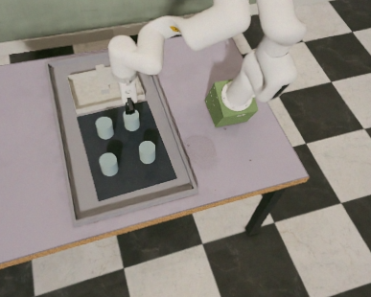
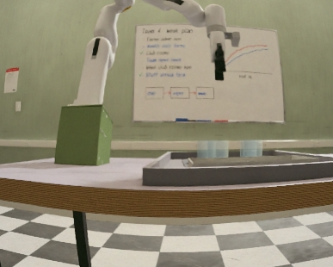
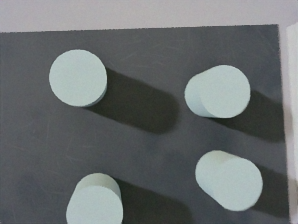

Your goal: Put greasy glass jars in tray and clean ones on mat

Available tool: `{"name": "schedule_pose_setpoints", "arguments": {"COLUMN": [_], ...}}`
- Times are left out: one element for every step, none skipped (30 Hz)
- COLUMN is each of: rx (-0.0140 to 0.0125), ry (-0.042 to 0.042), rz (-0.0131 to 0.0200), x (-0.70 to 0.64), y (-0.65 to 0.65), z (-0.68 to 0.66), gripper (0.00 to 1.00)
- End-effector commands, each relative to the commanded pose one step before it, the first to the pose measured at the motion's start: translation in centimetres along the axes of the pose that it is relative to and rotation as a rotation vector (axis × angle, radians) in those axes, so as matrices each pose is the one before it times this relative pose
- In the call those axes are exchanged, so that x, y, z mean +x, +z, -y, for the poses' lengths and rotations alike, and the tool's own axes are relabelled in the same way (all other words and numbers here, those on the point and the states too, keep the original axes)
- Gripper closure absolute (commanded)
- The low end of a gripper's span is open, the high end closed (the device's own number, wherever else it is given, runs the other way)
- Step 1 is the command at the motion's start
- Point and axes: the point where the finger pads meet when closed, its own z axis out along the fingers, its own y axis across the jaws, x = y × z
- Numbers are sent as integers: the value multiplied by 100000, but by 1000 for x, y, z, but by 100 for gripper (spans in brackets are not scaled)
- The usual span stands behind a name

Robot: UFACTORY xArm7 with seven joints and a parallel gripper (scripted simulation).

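Several pale blue glass jars stand upright on the dark drying mat: two at the far side and two nearer. In the wrist view they show from above, all apart from each other. The cream tray lies empty beyond the mat; its edge shows at the right of the wrist view. My gripper is open and empty. It hangs high above the mat, between the jars, as the side view shows. Its fingers are out of the wrist view.
A grey raised frame encloses the mat and tray. The arm's green base block stands on the table to the right of the frame. In the side view the jars rise just above the frame's rim.
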Motion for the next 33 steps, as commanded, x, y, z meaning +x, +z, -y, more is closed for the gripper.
{"name": "schedule_pose_setpoints", "arguments": {"rx": [5274,0,653,653,653,685,685,685,685,685,685,685,685,0,0,0,0,0,0,0,0,0,0,0,0,0,0,0,0,0,0,0,0], "ry": [-1257,0,-120,-120,-120,-132,-132,-132,-132,-132,-132,-132,-132,0,0,0,0,0,0,0,0,0,0,0,0,0,0,0,0,0,0,0,0], "rz": [-545,0,-8,-8,-8,3,3,3,3,3,3,3,3,0,0,0,0,0,0,0,0,0,0,0,0,0,0,0,0,0,0,0,0], "x": [1384,0,141,141,140,147,147,146,146,146,146,146,146,0,0,0,0,0,0,0,0,0,0,0,0,0,0,0,0,0,0,0,0], "y": [2016,0,314,314,313,321,320,320,319,318,317,317,316,0,0,0,0,0,0,0,0,0,0,0,0,0,0,0,0,0,0,0,0], "z": [-443,0,-88,-90,-92,-95,-97,-100,-102,-104,-107,-109,-112,0,0,0,0,0,0,0,0,0,0,0,0,0,0,0,0,0,0,0,0], "gripper": [0,0,0,0,0,0,0,0,0,0,0,0,0,0,0,0,0,0,0,0,0,0,0,0,0,0,0,100,100,100,100,100,100]}}
